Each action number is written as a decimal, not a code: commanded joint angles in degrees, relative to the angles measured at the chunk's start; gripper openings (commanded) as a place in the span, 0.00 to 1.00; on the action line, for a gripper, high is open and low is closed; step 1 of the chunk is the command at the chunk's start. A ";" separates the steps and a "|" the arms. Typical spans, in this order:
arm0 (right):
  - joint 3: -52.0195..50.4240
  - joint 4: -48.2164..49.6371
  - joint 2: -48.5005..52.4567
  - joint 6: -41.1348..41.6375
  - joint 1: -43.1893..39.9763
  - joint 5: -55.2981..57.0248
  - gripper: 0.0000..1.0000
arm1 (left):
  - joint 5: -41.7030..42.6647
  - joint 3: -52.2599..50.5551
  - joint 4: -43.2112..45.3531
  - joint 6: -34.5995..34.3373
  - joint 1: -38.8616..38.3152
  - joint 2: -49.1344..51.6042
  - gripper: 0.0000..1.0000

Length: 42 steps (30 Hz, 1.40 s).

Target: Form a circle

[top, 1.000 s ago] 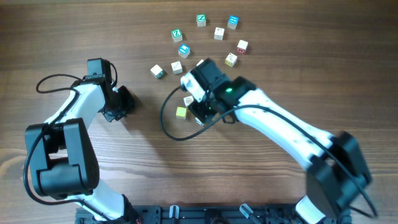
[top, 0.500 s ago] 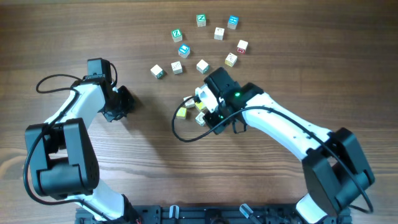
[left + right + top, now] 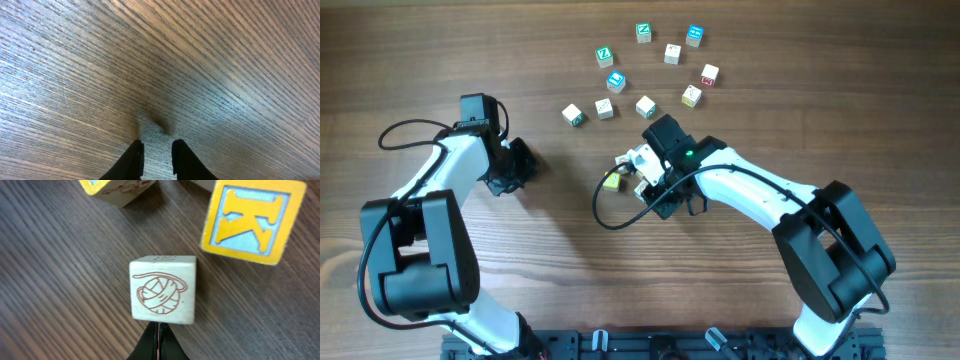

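Note:
Several small letter blocks lie in a loose curved scatter at the back middle, among them a white block (image 3: pixel 645 106) and a green-marked one (image 3: pixel 604 55). Four more lie nearer the front. They are a cream block with a yarn-ball drawing (image 3: pixel 162 290), a yellow K block (image 3: pixel 252 217) and two other blocks (image 3: pixel 117 189) at the frame's top. My right gripper (image 3: pixel 157 330) is shut, and its tips touch the cream block's near face. From overhead it (image 3: pixel 640 186) sits beside a yellowish block (image 3: pixel 612 181). My left gripper (image 3: pixel 157 150) stands narrowly open over bare wood, also seen far left (image 3: pixel 518 165).
The right arm's black cable (image 3: pixel 598 205) loops onto the wooden table (image 3: pixel 800 110) just left of the gripper. A dark rail (image 3: pixel 650 345) runs along the front edge.
My right gripper drew back from the curved scatter toward the front, leaving a white block there, and its jaws shut. The left arm stayed in place and its jaws narrowed slightly.

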 commanded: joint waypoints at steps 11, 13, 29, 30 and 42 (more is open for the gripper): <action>-0.57 1.95 0.72 -0.96 -0.04 2.80 0.04 | 0.70 -0.39 -0.04 -0.15 0.00 -0.20 0.22; -0.55 1.73 0.70 -0.87 -0.04 2.78 0.04 | 0.70 -0.39 -0.02 -0.15 0.00 -0.20 0.22; 15.19 -12.72 1.88 -1.16 5.35 1.07 0.04 | 0.70 -0.39 -0.02 -0.15 0.00 -0.20 0.22; 15.19 -12.48 2.86 -1.11 5.97 1.05 0.04 | 0.70 -0.39 -0.02 -0.15 0.00 -0.20 0.22; 14.45 -10.71 6.43 -0.98 6.51 3.02 0.04 | 0.70 -0.39 -0.17 -0.15 0.00 -0.20 0.23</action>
